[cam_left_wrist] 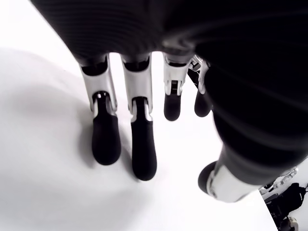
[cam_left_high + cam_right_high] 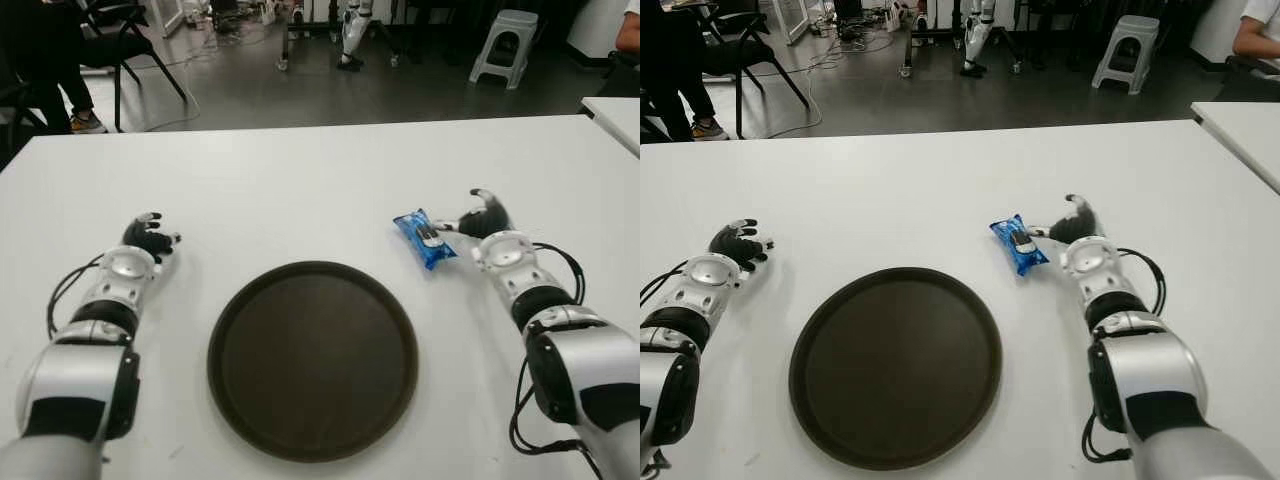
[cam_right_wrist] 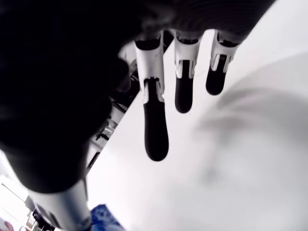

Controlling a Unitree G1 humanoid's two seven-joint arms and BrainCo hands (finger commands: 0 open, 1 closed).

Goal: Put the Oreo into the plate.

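Presently the blue Oreo pack (image 2: pixel 425 238) lies flat on the table (image 2: pixel 300 190) at 2 o'clock of the plate (image 2: pixel 312 358), ungrasped, right robot hand (image 2: pixel 484 217) spread beside it; judged light, crinkly, slippery, best pinched across its width.

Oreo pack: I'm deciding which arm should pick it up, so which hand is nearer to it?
Right. The right hand is just beside the blue Oreo pack, thumb tip at its edge, holding nothing. The left hand is far off, across the brown plate, fingers open.
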